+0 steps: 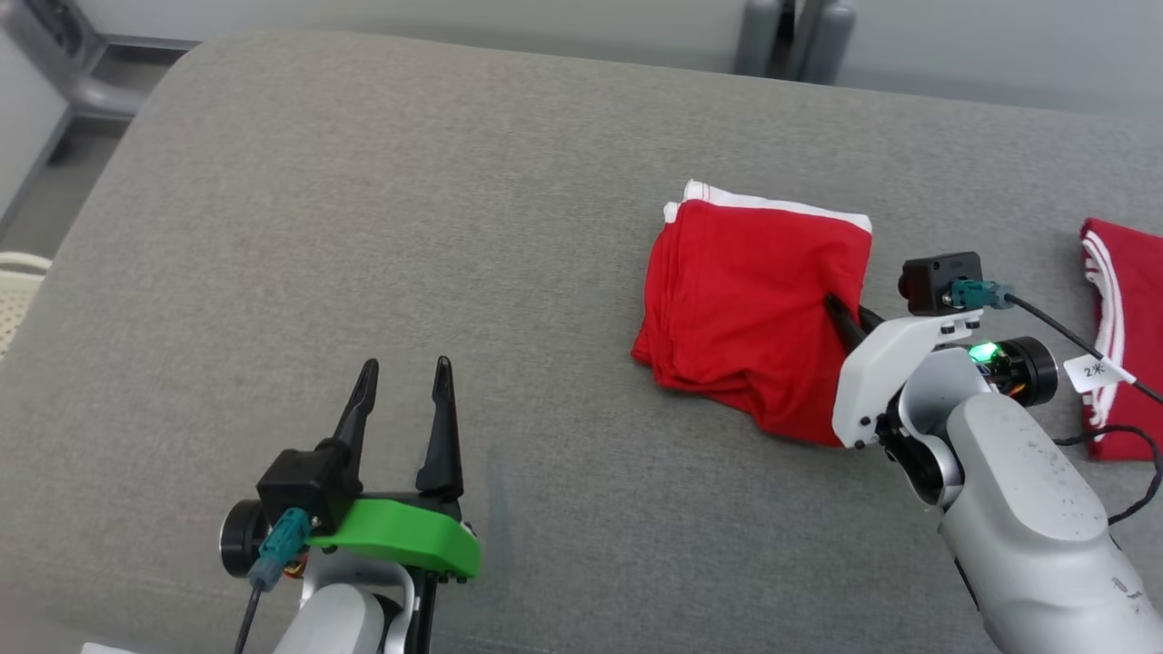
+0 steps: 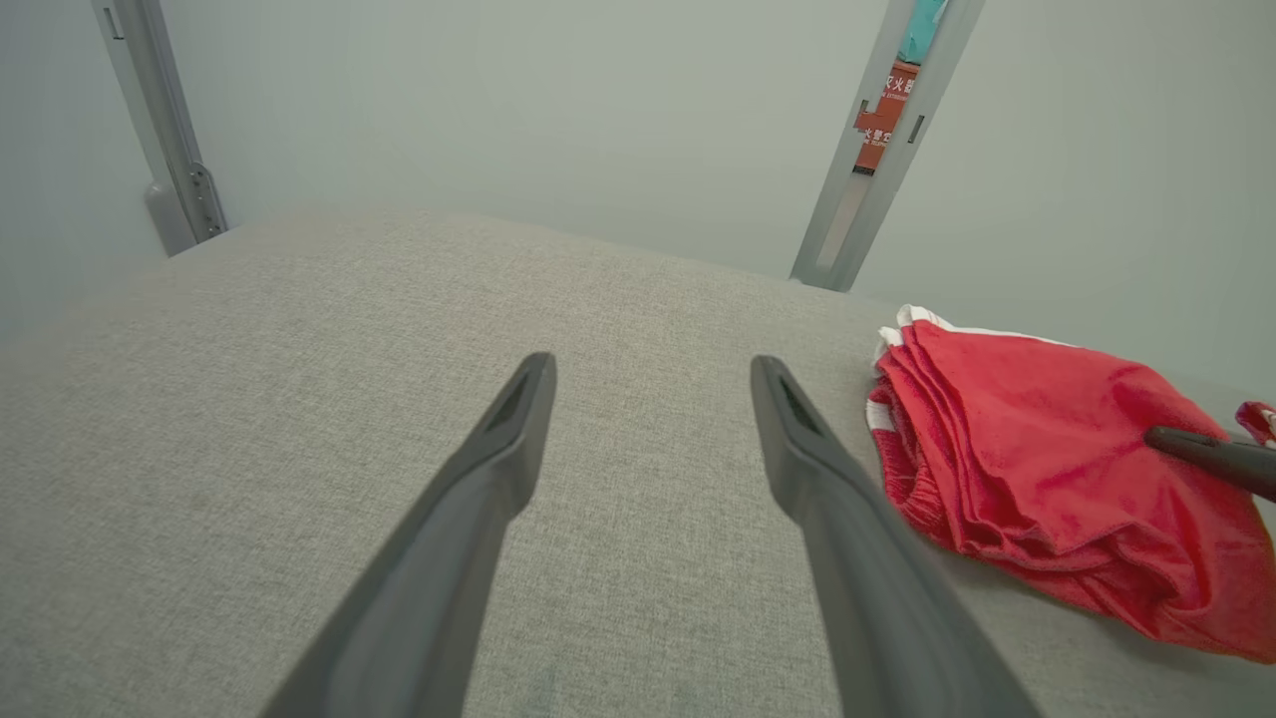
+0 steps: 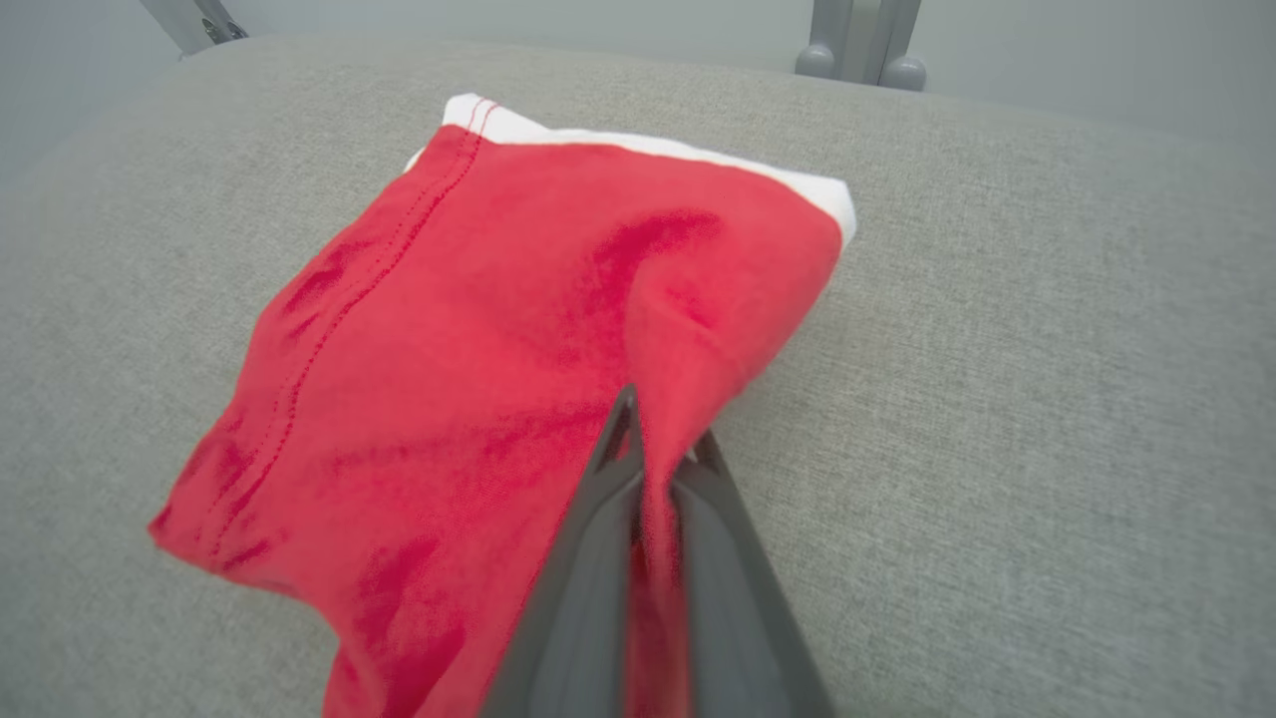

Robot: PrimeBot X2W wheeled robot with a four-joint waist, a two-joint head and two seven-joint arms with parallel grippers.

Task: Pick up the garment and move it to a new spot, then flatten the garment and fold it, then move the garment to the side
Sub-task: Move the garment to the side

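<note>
The garment is red with a white band along its far edge, folded into a rough square on the grey cushion. My right gripper is shut on the garment's near right edge, and in the right wrist view a ridge of red cloth is pinched between its fingers. The garment also lies at the right of the left wrist view, with one dark right finger resting on it. My left gripper hovers open over bare cushion well to the left, nothing between its fingers.
A second red cloth with white stripes lies at the right edge of the cushion, beside my right wrist cable. Grey metal posts stand behind the cushion's far edge. A pale basket rim shows at far left.
</note>
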